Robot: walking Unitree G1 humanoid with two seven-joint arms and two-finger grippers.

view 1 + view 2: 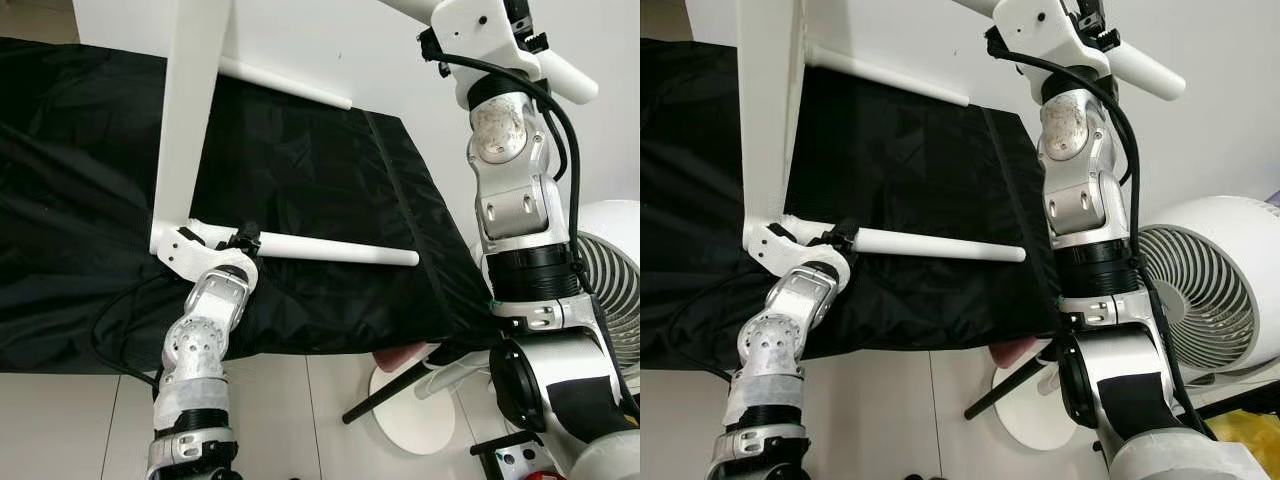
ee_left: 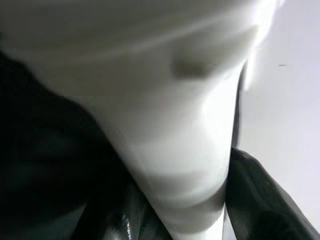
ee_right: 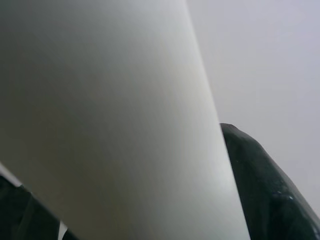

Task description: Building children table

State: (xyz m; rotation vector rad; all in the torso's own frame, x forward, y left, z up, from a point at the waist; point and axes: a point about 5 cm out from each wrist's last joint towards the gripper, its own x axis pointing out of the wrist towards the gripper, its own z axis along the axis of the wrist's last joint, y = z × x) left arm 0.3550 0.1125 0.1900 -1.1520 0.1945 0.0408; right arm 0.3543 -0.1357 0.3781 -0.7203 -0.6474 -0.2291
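The right gripper (image 1: 560,75) clamps a white table leg (image 1: 580,80) up high; the left gripper (image 1: 245,240) clamps another leg (image 1: 340,250) beside the tabletop (image 1: 190,120), over black cloth (image 1: 320,180).

Left arm comes up from 7 o'clock in the head views, wrist bent toward 1 o'clock. Left claw (image 1: 245,240) sits at mid-frame left, closed around a white table leg (image 1: 335,250); left wrist cam has that leg jammed right up against the lens. Right arm rises from 5 o'clock, nearly vertical, forearm straight up to 1 o'clock. Right claw (image 1: 520,35) at the top edge, on a second leg (image 1: 565,75); finger spread not readable.
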